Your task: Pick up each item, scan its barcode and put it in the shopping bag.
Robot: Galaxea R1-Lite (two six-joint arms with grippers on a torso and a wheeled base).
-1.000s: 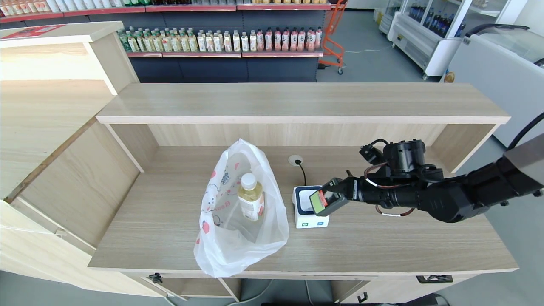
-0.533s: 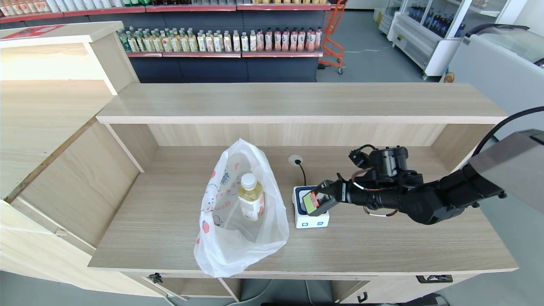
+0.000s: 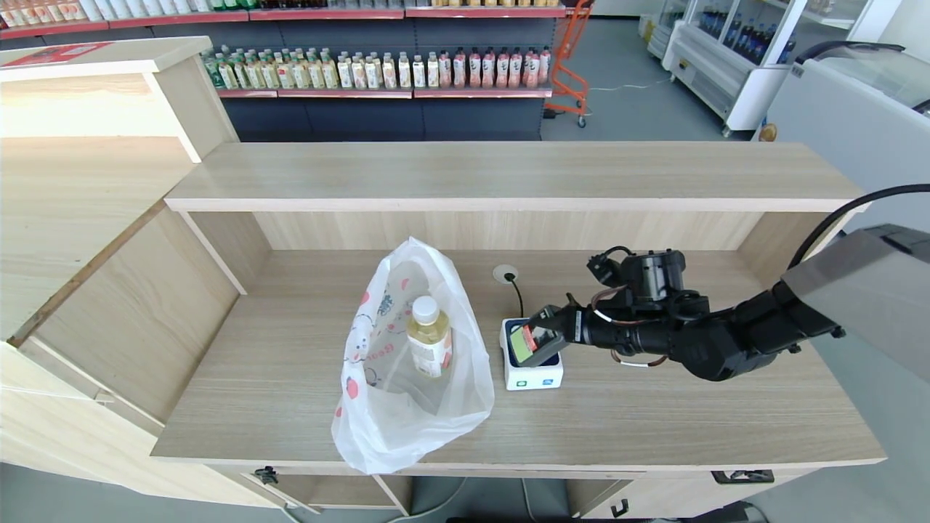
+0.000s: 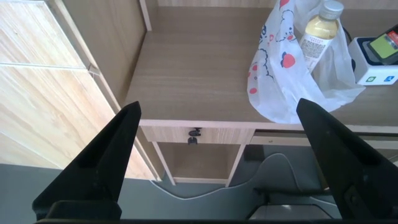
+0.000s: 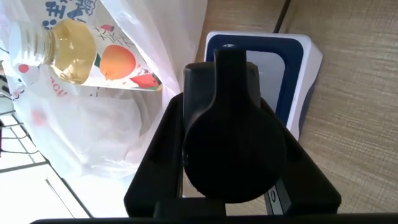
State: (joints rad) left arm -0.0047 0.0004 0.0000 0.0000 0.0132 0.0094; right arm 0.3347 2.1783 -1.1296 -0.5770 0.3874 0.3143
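Right hand (image 3: 556, 327): right of centre in the head view, at the end of a black arm that enters from the right edge. Closed on a small green packet (image 3: 523, 341) with a red patch, which is held tilted directly over the scanner (image 3: 532, 376), close above its dark window; contact cannot be told. In the right wrist view the hand's black body (image 5: 230, 143) covers the middle of the scanner (image 5: 301, 59).

Left hand (image 4: 219, 106): two dark fingers (image 4: 102, 165) spread wide apart, gripping nothing. Between them lie the table's front edge (image 4: 186, 121) and the bag (image 4: 273, 87).

Scanner: white box with a blue-rimmed top, standing on the table (image 3: 654, 414) at frame centre, just right of the bag. A black cable (image 3: 517, 294) runs from it up to a round port (image 3: 505, 273).

Shopping bag (image 3: 378, 421): translucent white plastic with red and pink prints, mouth open, left of centre and reaching down to the table's front edge.

Bottle (image 3: 429, 338): pale yellow drink with a white cap, upright inside the bag; also seen in both wrist views (image 4: 318, 34) (image 5: 74, 56).

Raised ledge (image 3: 508, 174): pale wood, across the middle of the frame above the table.

Store shelves (image 3: 378, 69): rows of bottles, upper left.

Orange trolley (image 3: 570, 58): top centre.

Chest freezers (image 3: 726, 58): upper right.
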